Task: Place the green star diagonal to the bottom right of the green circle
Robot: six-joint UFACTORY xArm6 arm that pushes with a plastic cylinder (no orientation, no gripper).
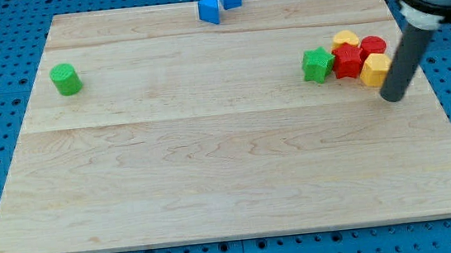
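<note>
The tool, a straight dark rod without jaws, is seen at the view's right, and my tip (393, 96) rests on the wooden worktop (230, 176) just to the lower right of a cluster of blocks; nothing is grasped by it, since it can only push. The cluster is made up of 5 blocks packed together: the green star (316, 65) at its left edge, touching a red star-like block (346, 62), with a yellow block (346, 39) above, a second red block (373, 46) behind, and a yellow hexagonal block (376, 70) nearest the tip. The green circle (65, 79), a short cylinder, is found far across at the view's left, well apart from the green star. 2 blue blocks (219, 2) are placed together at the view's top edge. No containers are shown on the worktop.
</note>
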